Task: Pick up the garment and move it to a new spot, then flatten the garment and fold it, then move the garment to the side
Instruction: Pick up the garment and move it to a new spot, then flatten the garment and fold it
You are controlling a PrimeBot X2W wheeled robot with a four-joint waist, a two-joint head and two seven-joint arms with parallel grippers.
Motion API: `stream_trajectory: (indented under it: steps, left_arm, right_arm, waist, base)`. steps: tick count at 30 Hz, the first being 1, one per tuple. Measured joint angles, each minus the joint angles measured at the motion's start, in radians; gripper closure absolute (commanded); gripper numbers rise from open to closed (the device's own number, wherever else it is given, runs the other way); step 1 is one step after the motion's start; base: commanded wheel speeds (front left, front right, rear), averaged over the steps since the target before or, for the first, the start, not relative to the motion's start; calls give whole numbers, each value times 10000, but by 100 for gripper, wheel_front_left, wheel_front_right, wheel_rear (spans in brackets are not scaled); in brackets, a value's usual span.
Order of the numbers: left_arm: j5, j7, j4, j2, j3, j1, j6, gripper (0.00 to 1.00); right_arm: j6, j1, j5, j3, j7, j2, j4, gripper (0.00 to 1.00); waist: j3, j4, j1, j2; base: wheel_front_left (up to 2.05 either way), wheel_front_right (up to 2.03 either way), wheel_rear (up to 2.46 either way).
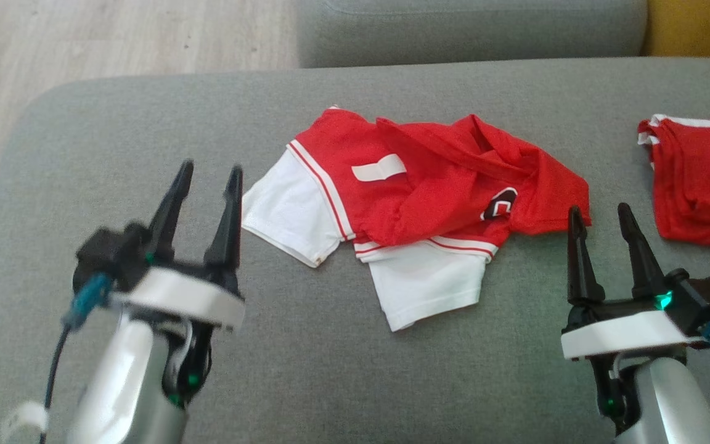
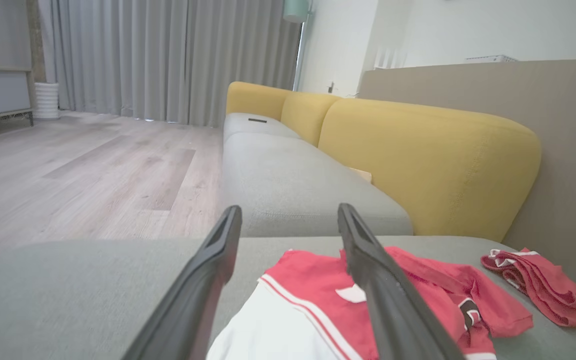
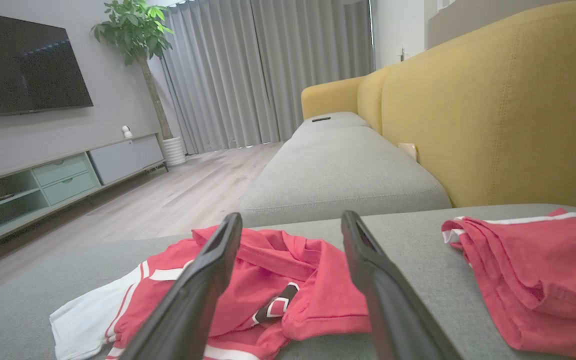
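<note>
A red jersey with white sleeves (image 1: pixel 416 197) lies crumpled on the grey sofa seat (image 1: pixel 306 370), its body folded over itself and both sleeves spread toward me. It also shows in the left wrist view as the jersey (image 2: pixel 313 295) and in the right wrist view as the jersey (image 3: pixel 273 290). My left gripper (image 1: pixel 208 175) hovers open just left of the near white sleeve, nothing between its fingers. My right gripper (image 1: pixel 598 213) stands open beside the jersey's right edge, also empty.
A second red garment (image 1: pixel 700 179) with white trim lies folded at the seat's right edge. Yellow back cushions (image 3: pixel 508 110) rise behind the seat. Another grey seat section (image 1: pixel 472 28) lies beyond, and wooden floor (image 1: pixel 121 43) at the far left.
</note>
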State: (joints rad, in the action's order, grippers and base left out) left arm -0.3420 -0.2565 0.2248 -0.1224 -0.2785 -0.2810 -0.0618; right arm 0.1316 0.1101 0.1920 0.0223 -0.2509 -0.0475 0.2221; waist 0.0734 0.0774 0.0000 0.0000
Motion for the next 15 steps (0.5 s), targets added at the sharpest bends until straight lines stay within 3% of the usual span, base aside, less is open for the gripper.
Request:
stream_trajectory:
  steps: [8, 15]
  left_arm:
    - [196, -2, -470, 556, 706, 1895, -105, 0]
    - [224, 0, -654, 698, 1007, 2165, -272, 0]
  right_arm:
    - [0, -282, 2, 2, 0, 0, -17, 0]
    - [0, -399, 2, 10, 2, 0, -17, 0]
  waist:
    - [-229, 201, 0, 0]
    - [-258, 233, 0, 0]
  base:
    - [0, 0, 0]
    - [0, 0, 0]
